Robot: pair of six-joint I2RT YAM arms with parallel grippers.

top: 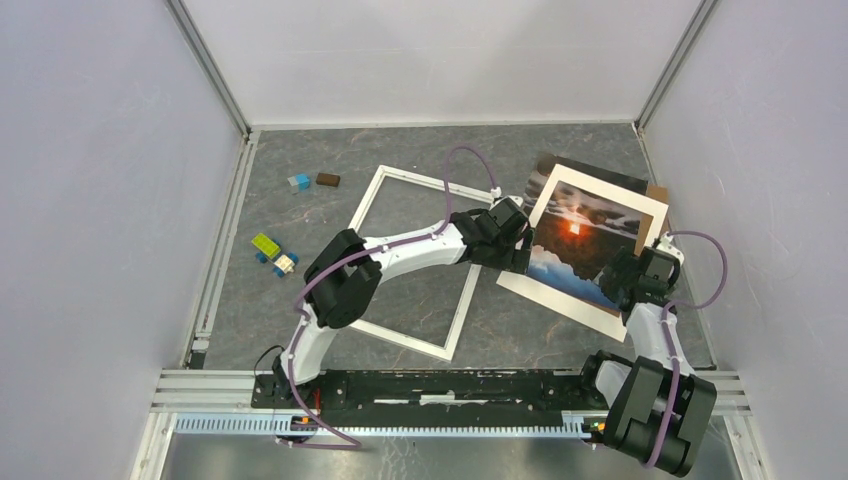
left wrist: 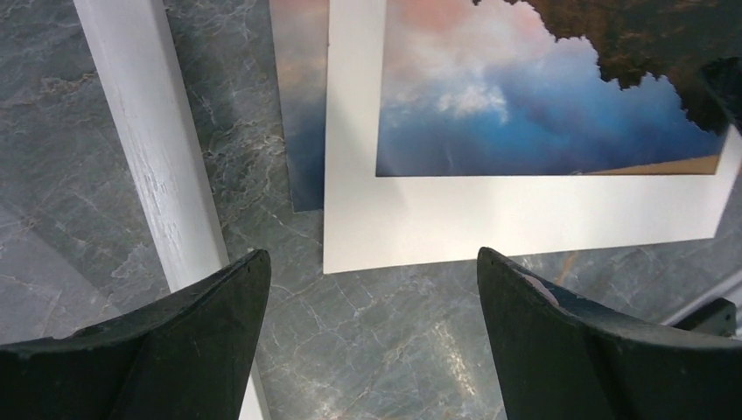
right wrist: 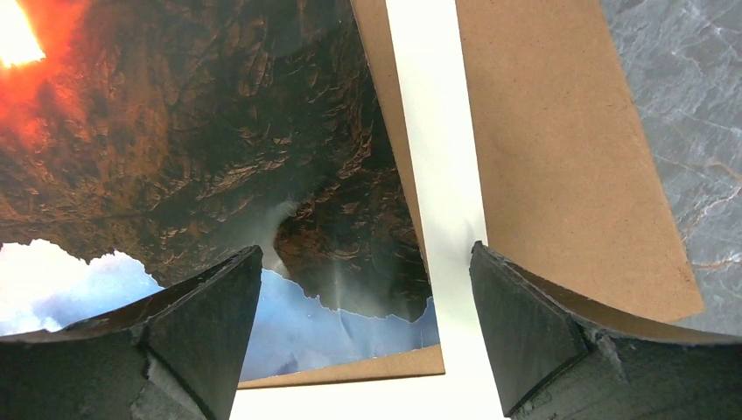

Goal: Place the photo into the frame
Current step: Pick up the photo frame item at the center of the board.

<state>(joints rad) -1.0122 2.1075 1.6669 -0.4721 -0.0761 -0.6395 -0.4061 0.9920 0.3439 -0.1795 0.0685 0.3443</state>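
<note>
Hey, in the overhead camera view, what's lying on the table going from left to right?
Green toy brick, blue block, brown block, white frame, photo.

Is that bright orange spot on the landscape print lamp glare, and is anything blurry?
Top external view: likely a printed glow on the white-bordered landscape photo, light even. Right wrist view: that glow blows out near-white. Left wrist view: print sharp, faint sheen on the grey marbled tabletop.
</note>
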